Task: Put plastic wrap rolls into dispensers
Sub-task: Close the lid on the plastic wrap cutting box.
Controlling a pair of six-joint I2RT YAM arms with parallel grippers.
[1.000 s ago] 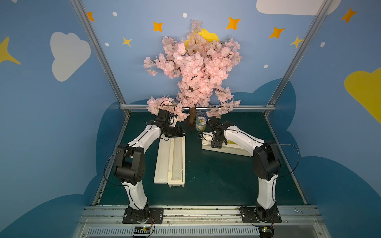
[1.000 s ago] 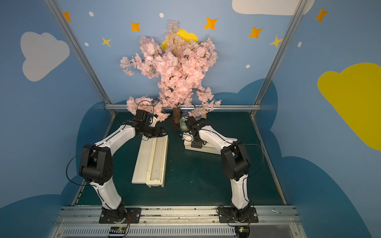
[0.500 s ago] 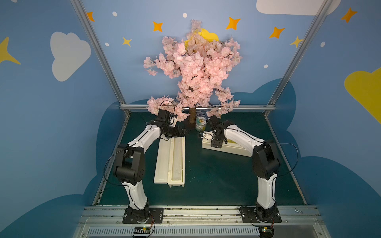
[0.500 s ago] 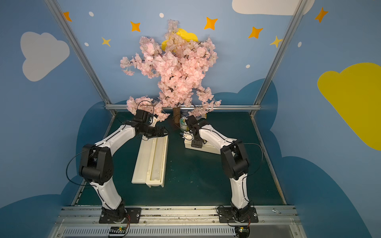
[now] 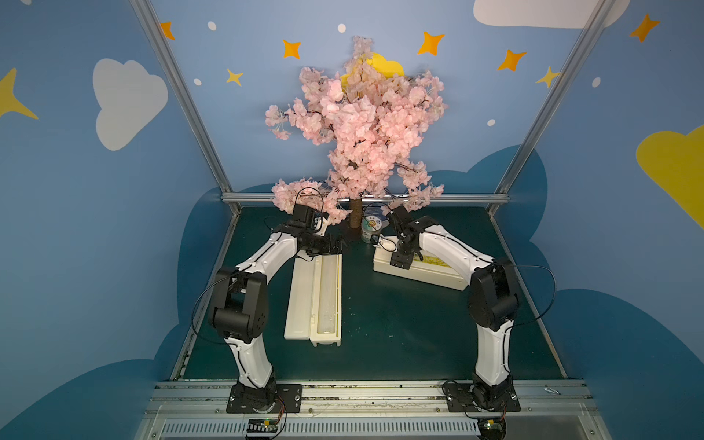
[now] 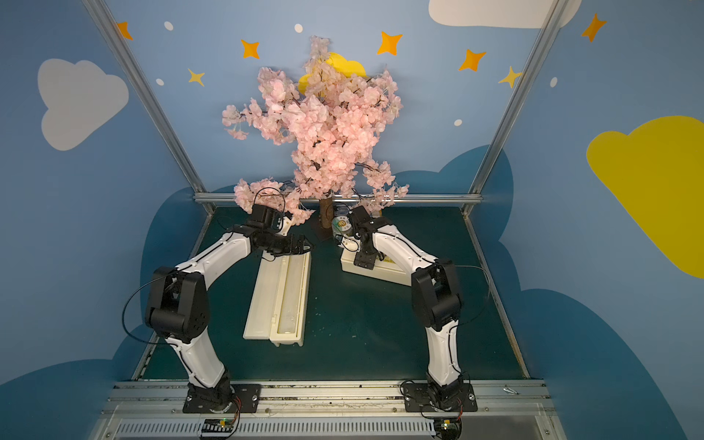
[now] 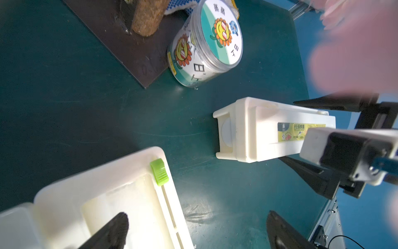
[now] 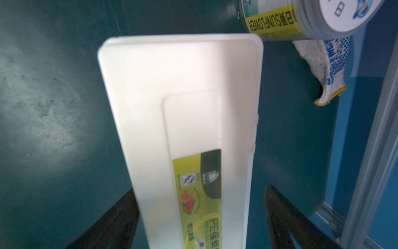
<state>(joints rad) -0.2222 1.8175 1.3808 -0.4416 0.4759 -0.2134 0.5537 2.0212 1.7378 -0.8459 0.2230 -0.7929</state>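
Observation:
One dispenser (image 5: 303, 297) (image 6: 264, 301) lies open on the green mat, and a plastic wrap roll (image 5: 325, 297) (image 6: 289, 301) rests in its trough. My left gripper (image 5: 339, 245) (image 6: 304, 247) (image 7: 197, 220) hovers open over that box's far end (image 7: 107, 194), one finger above the trough and the other over bare mat. The second dispenser (image 5: 419, 268) (image 6: 381, 270) (image 7: 258, 129) (image 8: 183, 107) is closed, with its yellow label up. My right gripper (image 5: 402, 263) (image 6: 364, 263) (image 8: 200, 191) straddles its end, open, with a gap at one finger.
A green-and-white can (image 5: 371, 228) (image 7: 204, 43) (image 8: 301, 17) stands just behind the closed box, beside the pink tree's trunk (image 5: 356, 213) and dark base plate (image 7: 118, 43). A knit glove (image 8: 327, 64) lies near the can. Aluminium frame rails edge the mat.
Both pairs of jaws have spread a little wider. My right arm has shifted a little; the left arm, both boxes and the roll stay where they were.

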